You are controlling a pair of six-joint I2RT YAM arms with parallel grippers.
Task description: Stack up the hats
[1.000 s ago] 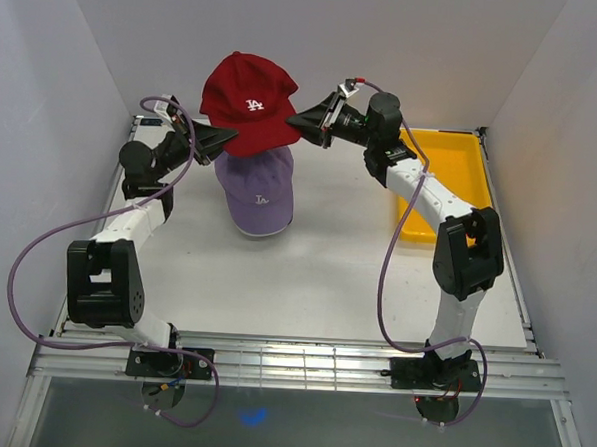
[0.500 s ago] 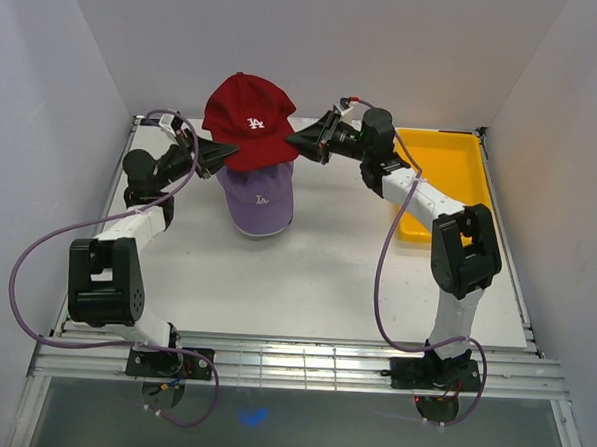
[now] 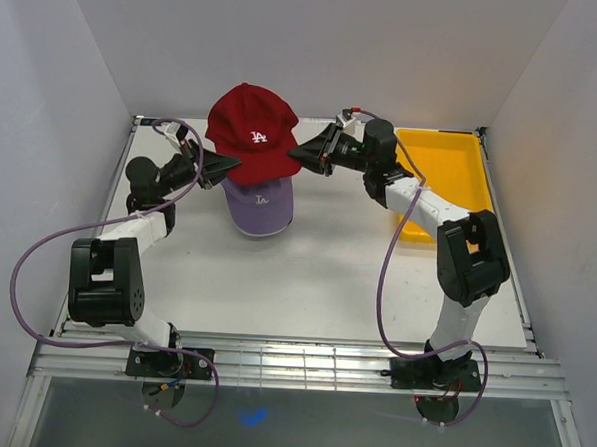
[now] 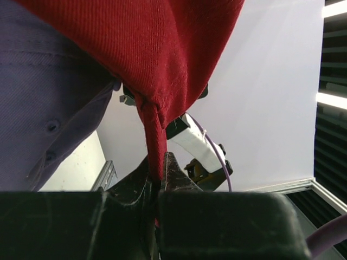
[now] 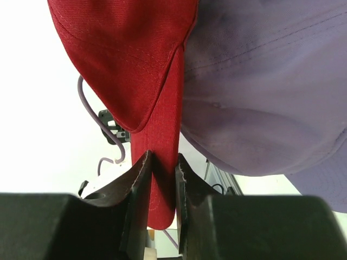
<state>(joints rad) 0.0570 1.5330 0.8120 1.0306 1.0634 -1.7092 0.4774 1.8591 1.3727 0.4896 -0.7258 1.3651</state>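
Two robot arms hold a red hat (image 3: pixel 251 131) between them over the back of a white bench (image 3: pixel 306 274), directly above a lavender hat (image 3: pixel 259 206) that sits on the surface with its brim toward the near edge. The left pincer (image 3: pixel 231 166) is clamped on the red hat's lower edge from the left, and the right pincer (image 3: pixel 294 151) grips the opposite edge from the right; each wrist camera shows a fold of red fabric pinched tight between the dark fingers. White "LA" lettering is stitched on the front of the red crown, facing the overhead camera. The lavender hat carries a small white emblem on its front, just below the red brim and too small to read with certainty. From above, the red hat overlaps the lavender crown; whether the two touch cannot be told. A yellow tray (image 3: pixel 452 156) lies at the back right corner, behind the right arm.
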